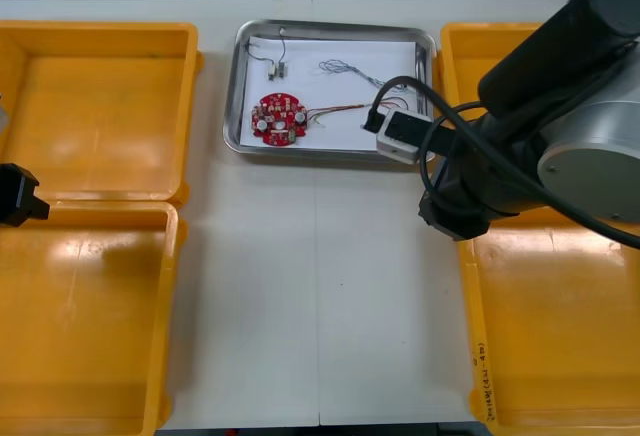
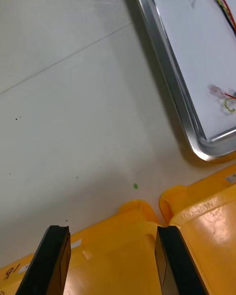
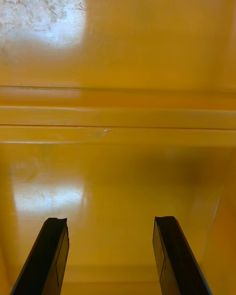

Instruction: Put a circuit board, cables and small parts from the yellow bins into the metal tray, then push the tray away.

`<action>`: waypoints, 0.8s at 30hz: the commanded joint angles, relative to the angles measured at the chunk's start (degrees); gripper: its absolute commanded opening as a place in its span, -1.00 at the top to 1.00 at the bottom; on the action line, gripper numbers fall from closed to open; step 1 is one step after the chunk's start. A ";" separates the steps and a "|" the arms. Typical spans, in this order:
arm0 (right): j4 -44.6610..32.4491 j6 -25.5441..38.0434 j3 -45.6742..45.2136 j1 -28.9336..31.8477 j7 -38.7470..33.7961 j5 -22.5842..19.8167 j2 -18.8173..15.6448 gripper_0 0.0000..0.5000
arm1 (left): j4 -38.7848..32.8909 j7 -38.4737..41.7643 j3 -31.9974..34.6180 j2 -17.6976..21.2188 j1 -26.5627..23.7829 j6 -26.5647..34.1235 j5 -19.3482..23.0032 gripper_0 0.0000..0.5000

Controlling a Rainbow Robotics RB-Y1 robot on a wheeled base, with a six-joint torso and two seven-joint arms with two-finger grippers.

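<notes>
Just off the metal tray corner hovers the right hand.

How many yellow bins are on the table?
4. On the robot's left: far left bin and near left bin. On its right: far right bin, partly hidden by the right arm, and near right bin.

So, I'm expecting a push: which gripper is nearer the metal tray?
Right. The right gripper sits open just off the metal tray's near right corner; the left gripper hangs open over the left yellow bins, well away.
</notes>
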 commanded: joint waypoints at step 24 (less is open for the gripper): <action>-6.28 0.26 -25.19 23.17 -20.50 3.09 -3.61 -1.00 | -1.62 -4.46 1.42 -0.39 0.84 0.37 0.42 -1.00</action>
